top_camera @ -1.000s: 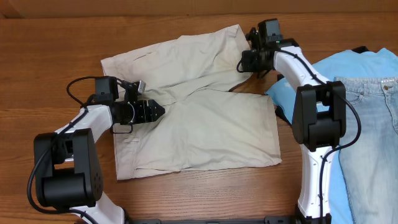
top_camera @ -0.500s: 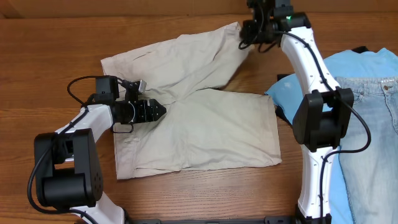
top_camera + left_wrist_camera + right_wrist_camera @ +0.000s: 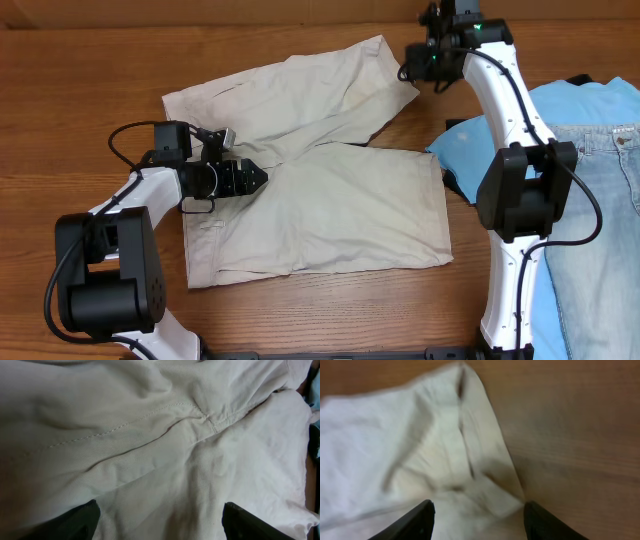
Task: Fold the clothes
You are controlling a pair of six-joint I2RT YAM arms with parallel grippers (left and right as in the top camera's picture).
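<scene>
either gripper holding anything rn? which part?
Nothing held. The left gripper is open over the crotch seam of the shorts. The right gripper is open over a leg's hem corner.

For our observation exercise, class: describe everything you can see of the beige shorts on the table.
The shorts are pale beige, cotton-like, lying flat and lightly creased on the wooden table, waistband left, legs splayed rightward. Stitched seams meet at the crotch, where the left gripper hovers open; the right gripper stands open at the far leg's hem corner.
</scene>
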